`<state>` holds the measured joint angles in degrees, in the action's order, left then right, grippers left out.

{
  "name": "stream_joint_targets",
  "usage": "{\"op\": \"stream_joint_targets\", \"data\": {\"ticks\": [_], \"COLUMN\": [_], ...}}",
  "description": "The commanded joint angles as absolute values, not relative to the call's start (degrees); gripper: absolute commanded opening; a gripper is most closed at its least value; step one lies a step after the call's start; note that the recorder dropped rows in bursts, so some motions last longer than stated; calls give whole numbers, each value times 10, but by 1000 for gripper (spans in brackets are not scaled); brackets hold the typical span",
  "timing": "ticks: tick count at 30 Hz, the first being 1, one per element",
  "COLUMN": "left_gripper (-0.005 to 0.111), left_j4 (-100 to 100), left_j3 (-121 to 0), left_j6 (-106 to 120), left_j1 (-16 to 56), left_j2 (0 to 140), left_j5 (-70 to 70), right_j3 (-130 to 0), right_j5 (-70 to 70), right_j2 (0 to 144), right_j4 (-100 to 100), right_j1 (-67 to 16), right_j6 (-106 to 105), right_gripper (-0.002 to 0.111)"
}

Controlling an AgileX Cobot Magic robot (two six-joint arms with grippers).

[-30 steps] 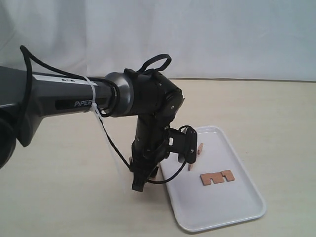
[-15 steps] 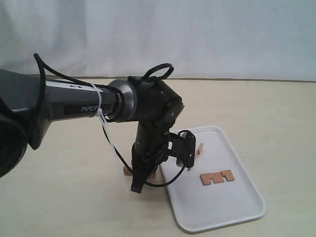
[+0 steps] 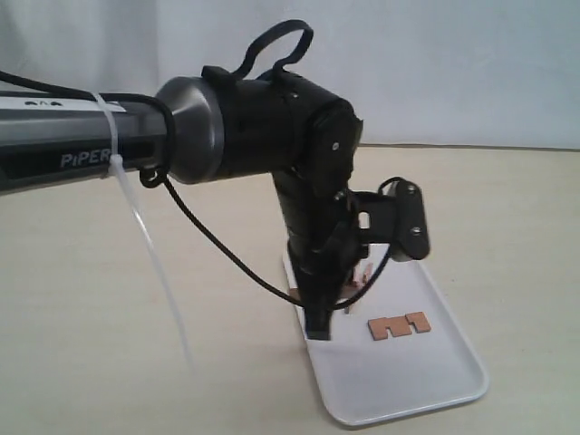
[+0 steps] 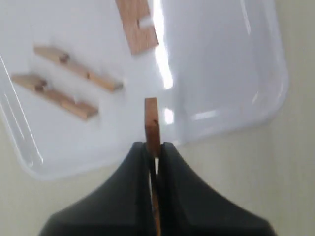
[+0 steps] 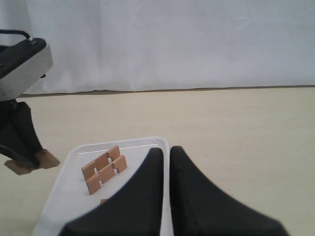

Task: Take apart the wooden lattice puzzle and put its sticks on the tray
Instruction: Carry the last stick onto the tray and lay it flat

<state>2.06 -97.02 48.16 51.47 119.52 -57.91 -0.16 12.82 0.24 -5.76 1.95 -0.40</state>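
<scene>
the left gripper is clamped on one short flat reddish-brown wooden stick, held edge-on between its black fingers with the free end poking out past the tips, over the near edge of the large white rectangular plastic tray. beyond those tips three more pieces lie loose on the tray: a pair of sticks side by side off to one side, and a notched stick lying flat further ahead. the right gripper has its fingers drawn together on nothing, the tray just ahead of its tips
</scene>
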Motion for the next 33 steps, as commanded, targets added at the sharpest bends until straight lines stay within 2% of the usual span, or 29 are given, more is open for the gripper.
{"op": "stream_joint_targets", "data": {"ticks": [1, 7, 17, 18, 20, 21, 24, 31, 33], "left_gripper": [0, 0, 1, 3, 18, 33, 54, 55, 51], "left_j4": [51, 51, -10, -10, -10, -10, -8, 5, 8], "left_j3": [-974, -974, -974, -974, -974, -974, -974, -974, -974], "left_j6": [378, 337, 265, 266, 266, 266, 266, 212, 204], "left_j1": [554, 582, 586, 586, 586, 586, 586, 586, 586], "left_j2": [1201, 1237, 1308, 1309, 1309, 1306, 1292, 1169, 1139], "left_j5": [-479, -437, -412, -410, -409, -408, -409, -495, -508], "right_j3": [0, 0, 0, 0, 0, 0, 0, 0, 0], "right_j5": [130, 130, 130, 130, 130, 130, 130, 130, 130], "right_j2": [0, 0, 0, 0, 0, 0, 0, 0, 0], "right_j4": [-53, -53, -53, -53, -53, -53, -53, -53, -53], "right_j1": [19, 19, 19, 19, 19, 19, 19, 19, 19], "right_j6": [-8, -8, -8, -8, -8, -8, -8, -8, -8], "right_gripper": [5, 5, 5, 5, 5, 5, 5, 5, 5]}}
